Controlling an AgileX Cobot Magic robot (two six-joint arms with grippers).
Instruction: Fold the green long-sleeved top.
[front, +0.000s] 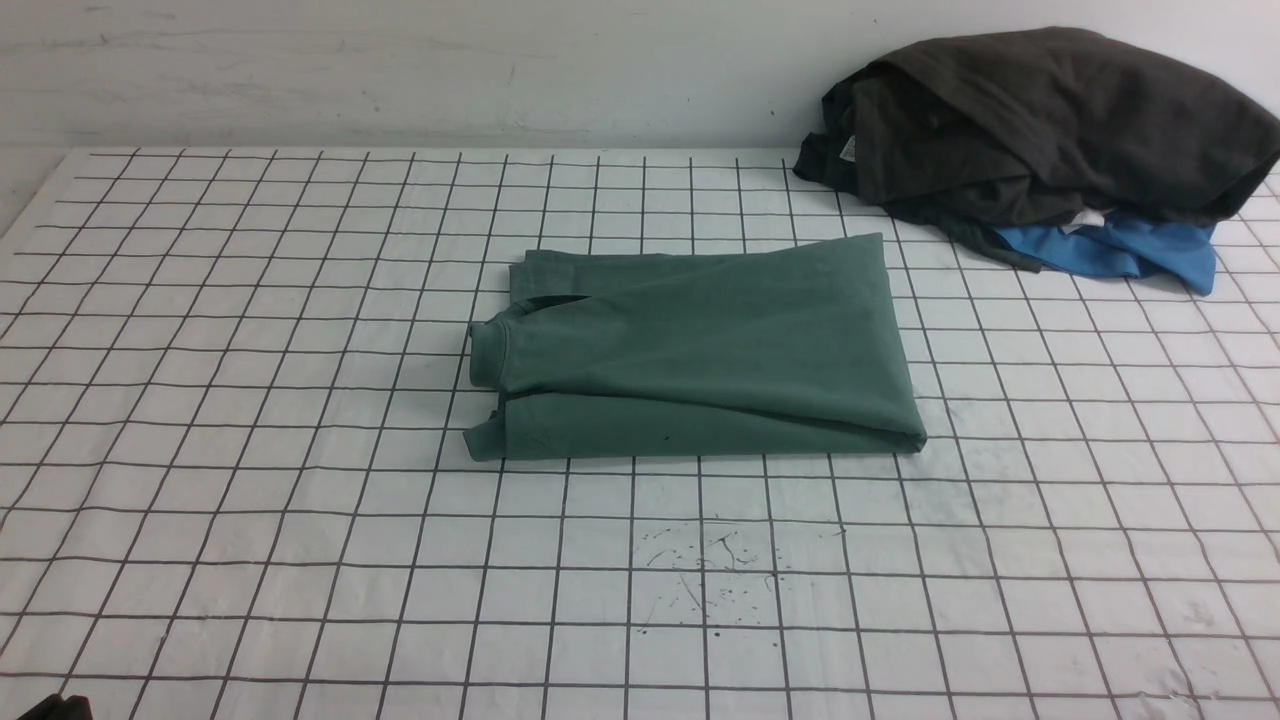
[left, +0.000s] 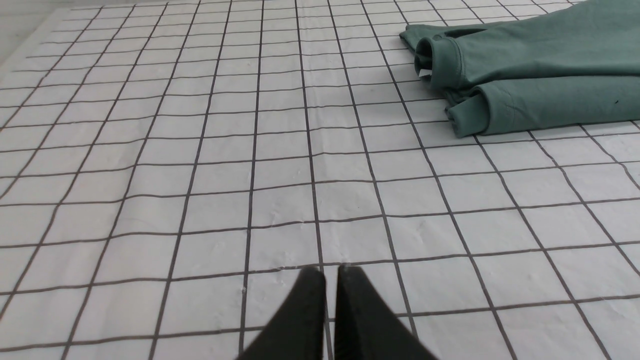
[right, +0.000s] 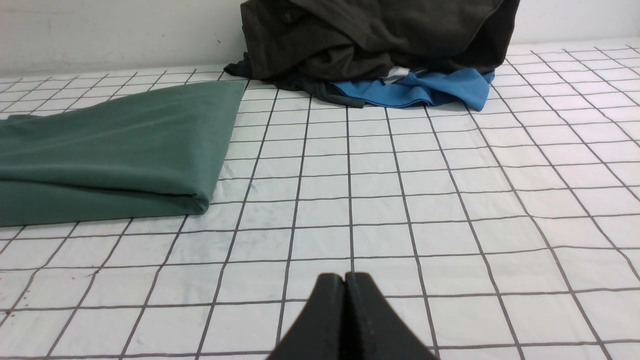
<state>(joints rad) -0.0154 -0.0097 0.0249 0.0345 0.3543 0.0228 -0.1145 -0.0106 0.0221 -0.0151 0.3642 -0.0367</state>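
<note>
The green long-sleeved top (front: 700, 350) lies folded into a compact rectangle in the middle of the gridded table, its collar and cuffs at the left end. It also shows in the left wrist view (left: 530, 75) and the right wrist view (right: 110, 150). My left gripper (left: 331, 272) is shut and empty, well short of the top's collar end. My right gripper (right: 345, 277) is shut and empty, clear of the top's folded right end. In the front view only a dark corner shows at the lower left edge; neither gripper's fingers appear there.
A dark grey-black garment (front: 1050, 120) lies heaped at the back right against the wall, over a bright blue garment (front: 1120, 252). Both show in the right wrist view (right: 375, 35). The white gridded cloth (front: 300, 500) covers the table, with ink specks near the front middle.
</note>
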